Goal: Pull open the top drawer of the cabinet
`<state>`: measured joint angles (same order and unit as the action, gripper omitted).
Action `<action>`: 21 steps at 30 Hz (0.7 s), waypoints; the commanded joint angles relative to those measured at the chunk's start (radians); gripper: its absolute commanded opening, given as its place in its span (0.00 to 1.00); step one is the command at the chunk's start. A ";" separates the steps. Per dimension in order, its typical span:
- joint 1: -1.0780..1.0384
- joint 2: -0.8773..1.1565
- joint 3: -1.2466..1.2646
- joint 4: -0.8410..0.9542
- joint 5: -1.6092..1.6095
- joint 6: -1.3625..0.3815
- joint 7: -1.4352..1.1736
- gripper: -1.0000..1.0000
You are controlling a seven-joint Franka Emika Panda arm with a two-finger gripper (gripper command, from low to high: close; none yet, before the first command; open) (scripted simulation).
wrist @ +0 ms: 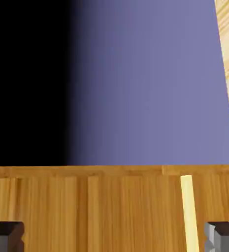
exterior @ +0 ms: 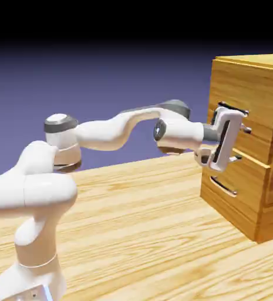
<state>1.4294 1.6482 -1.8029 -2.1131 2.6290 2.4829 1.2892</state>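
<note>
The cabinet (exterior: pixel 270 194) of orange-brown wood stands at the exterior view's right. The top drawer (exterior: pixel 247 88) sits flush in its front. A bit of the drawer's silver handle (exterior: pixel 243 113) shows just above the hand. My gripper (exterior: pixel 242 143) is right in front of this drawer, its fingers one above the other and pointing at the wood, open with nothing between them. In the hand view the gripper (wrist: pixel 114 238) has both grey fingertips (wrist: pixel 5 236) far apart at the bottom edge. Only a band of cabinet wood (wrist: pixel 86 206) lies between them, and no handle shows there.
The lower drawer (exterior: pixel 238 194) with its own silver handle (exterior: pixel 223 187) lies below my hand. The wooden table (exterior: pixel 132 223) stretches from the robot's base to the cabinet. The upper hand view shows the blue-violet backdrop (wrist: pixel 150 83), black at the left, and a strip of light wood at the right edge.
</note>
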 commanded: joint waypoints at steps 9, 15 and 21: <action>-0.098 0.047 -0.050 0.206 0.087 0.033 0.037 0.50; 0.009 0.060 -0.051 0.061 0.079 -0.006 0.020 0.00; 0.184 0.079 -0.056 -0.156 0.050 -0.051 0.002 0.00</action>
<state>1.6138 1.7273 -1.8592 -2.2694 2.6813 2.4328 1.2892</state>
